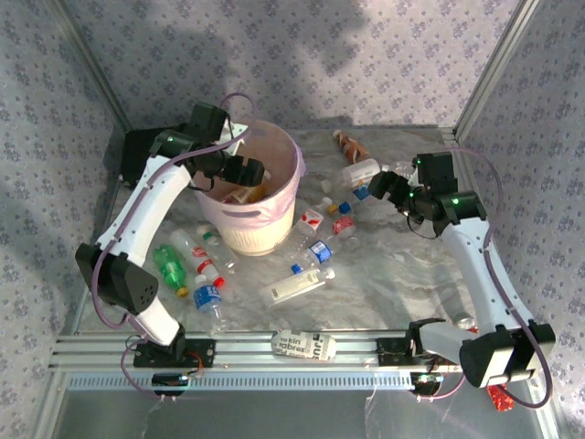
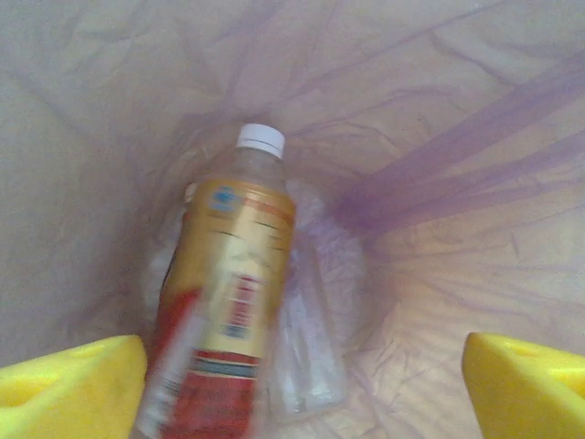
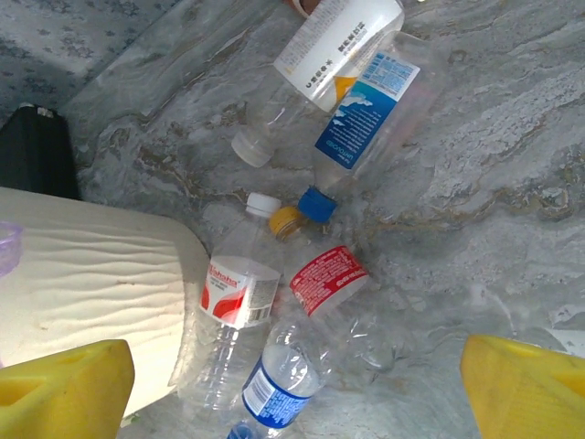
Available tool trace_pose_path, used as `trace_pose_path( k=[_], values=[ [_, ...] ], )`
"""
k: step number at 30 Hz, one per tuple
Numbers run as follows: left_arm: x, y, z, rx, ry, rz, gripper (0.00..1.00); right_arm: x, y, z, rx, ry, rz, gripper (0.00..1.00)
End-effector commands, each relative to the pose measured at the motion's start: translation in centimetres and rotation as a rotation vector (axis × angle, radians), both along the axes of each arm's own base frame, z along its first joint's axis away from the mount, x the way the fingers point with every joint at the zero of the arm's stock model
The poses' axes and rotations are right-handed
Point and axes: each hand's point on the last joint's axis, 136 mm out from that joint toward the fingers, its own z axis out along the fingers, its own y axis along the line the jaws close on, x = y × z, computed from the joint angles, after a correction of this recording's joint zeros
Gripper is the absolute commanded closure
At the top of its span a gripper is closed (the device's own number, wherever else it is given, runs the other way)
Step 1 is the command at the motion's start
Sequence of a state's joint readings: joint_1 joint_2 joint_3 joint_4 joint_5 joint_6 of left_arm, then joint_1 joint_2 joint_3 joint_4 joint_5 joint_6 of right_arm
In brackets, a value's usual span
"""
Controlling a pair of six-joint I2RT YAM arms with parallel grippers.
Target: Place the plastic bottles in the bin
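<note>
My left gripper (image 1: pixel 239 171) hangs over the pale pink bin (image 1: pixel 259 236) with its jaws wide open. In the left wrist view a yellow-red bottle (image 2: pixel 228 293), blurred, lies free between the yellow fingers (image 2: pixel 78 389) inside the lined bin (image 2: pixel 439 137), beside a clear bottle (image 2: pixel 306 352). My right gripper (image 1: pixel 388 187) is open above a cluster of bottles right of the bin. Below it lie a red-and-white label bottle (image 3: pixel 233 302), a red label bottle (image 3: pixel 334 283) and a blue label bottle (image 3: pixel 279 384). A green bottle (image 1: pixel 170 267) and others lie left of the bin.
A black case (image 1: pixel 137 151) stands behind the bin at the far left. A white printed packet (image 1: pixel 303 346) rests on the front rail. A long white bottle (image 1: pixel 294 288) lies in front of the bin. A brownish bottle (image 1: pixel 350 144) lies at the back.
</note>
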State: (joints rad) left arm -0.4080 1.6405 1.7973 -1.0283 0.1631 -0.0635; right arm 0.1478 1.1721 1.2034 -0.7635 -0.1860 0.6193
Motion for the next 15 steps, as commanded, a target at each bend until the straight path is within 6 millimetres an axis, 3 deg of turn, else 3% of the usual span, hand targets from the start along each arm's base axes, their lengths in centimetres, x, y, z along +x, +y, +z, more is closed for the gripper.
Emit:
trace_pose_path(
  k=[1,6,7,15],
  values=[
    [0.2,-0.2,1.3,0.002,-0.036,-0.013,0.06,0.4,-0.1,-0.3,-0.018,-0.006,0.009,0.06],
    [0.2,0.0,2.7,0.001,-0.069,-0.012,0.05,-1.6,2.0,-1.5,-0.070,0.060,0.061,0.07],
    [0.2,0.0,3.2,-0.001,-0.078,-0.014,0.05,-2.9,2.7,-3.3,-0.076,0.118,0.076,0.07],
    [0.6,0.7,6.9,0.031,-0.159,-0.019,0.04,-10.5,9.9,-9.4,-0.046,0.322,0.160,0.18]
  ],
)
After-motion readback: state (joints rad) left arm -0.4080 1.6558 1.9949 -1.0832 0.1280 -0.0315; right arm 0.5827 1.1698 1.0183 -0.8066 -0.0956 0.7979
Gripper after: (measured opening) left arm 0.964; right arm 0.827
